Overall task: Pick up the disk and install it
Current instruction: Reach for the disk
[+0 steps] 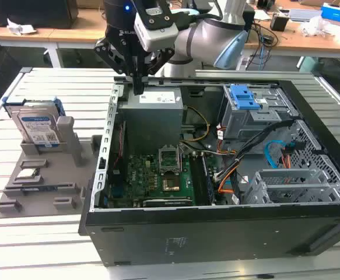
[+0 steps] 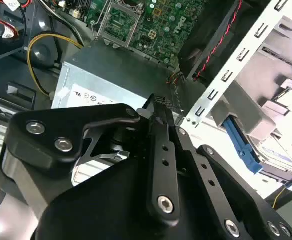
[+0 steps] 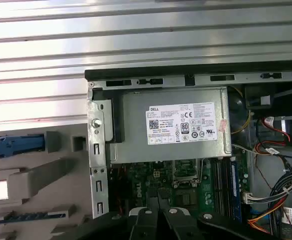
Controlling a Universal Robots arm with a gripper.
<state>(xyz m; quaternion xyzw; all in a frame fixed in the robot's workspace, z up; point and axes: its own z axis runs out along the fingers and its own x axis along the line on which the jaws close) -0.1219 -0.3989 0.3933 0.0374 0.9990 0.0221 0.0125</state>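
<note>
An open computer case lies on the slatted worktop. Its grey power supply is right under the claw, whose fingers are pressed together on nothing. Well apart, at the exterior view's left, the disk stands upright in a grey holder: silver, with a white-and-blue label and blue rails.

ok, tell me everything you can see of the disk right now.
The disk is a flat rectangular drive, silver metal by its look, with a white and blue label on its facing side and blue plastic rails clipped to its sides. It stands upright on edge in a slot of the grey holder tray, on the slatted table at the exterior view's left of the open computer case. Only the tray touches it; the gripper is apart, above the case's power supply.
</note>
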